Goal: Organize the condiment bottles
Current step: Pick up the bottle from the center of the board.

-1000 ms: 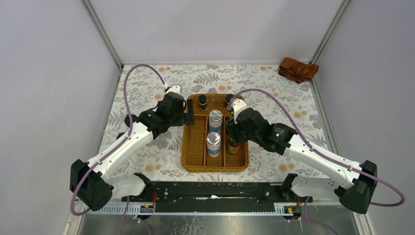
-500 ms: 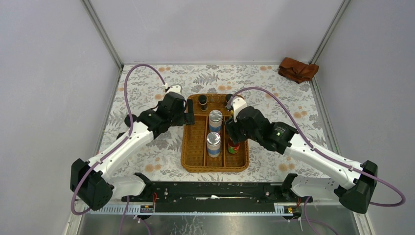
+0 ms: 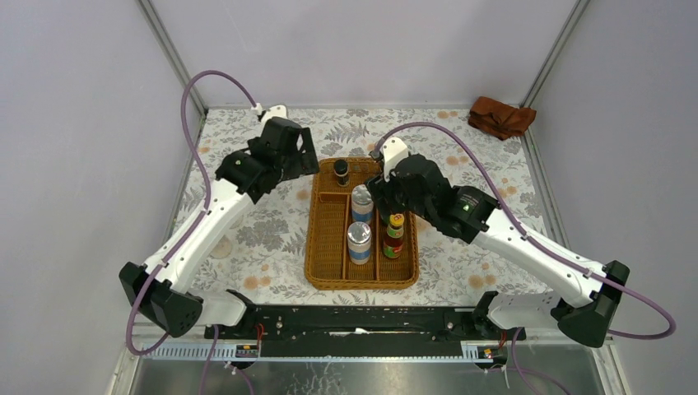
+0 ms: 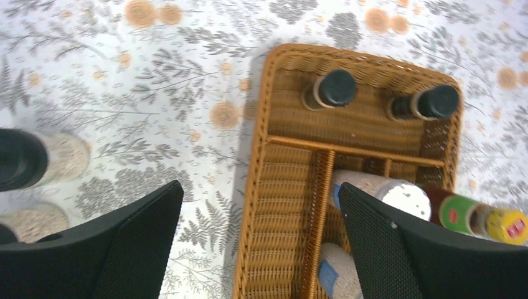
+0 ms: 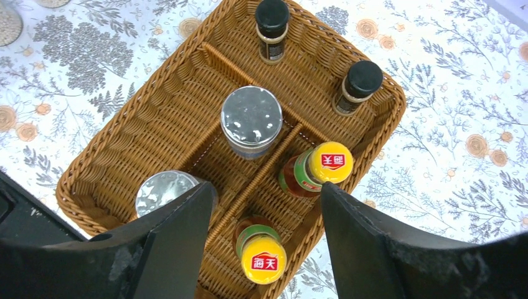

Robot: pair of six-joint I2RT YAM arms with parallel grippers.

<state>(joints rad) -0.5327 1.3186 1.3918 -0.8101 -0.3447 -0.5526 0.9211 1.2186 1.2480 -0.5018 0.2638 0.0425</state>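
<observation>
Left hand point(image 4: 259, 187) is hanging wide open with nothing in it, and in its wrist view the left rim of the wicker tray point(image 4: 255, 156) shows between its fingers. Out past its left finger, on the flowery tabletop point(image 4: 155, 75), stand the first clear jar point(image 4: 59, 159) and the second clear jar point(image 4: 34, 218). Both are black-lidded, close together and outside the tray (can't tell from that view if they touch). Ahead of that hand's fingertips, in the tray's cross compartment, are the left dark bottle point(image 4: 336, 87) and the right dark bottle point(image 4: 436, 101), well apart, black caps on.

Right hand point(image 5: 268, 187) is also released and empty, hovering over the tray. Just beside its left fingertip is the near shaker point(image 5: 163, 190), and beyond that the far shaker point(image 5: 252, 118), silver lids up, both in the middle lane. Down between its fingers sits the near sauce bottle point(image 5: 261, 258), and just beside its right fingertip the far sauce bottle point(image 5: 324, 165). Both have yellow caps and sit in the lane right of the shakers. Way off to that hand's right, in the far corner of the tabletop, lies the rust-brown cloth point(image 3: 500, 117).
</observation>
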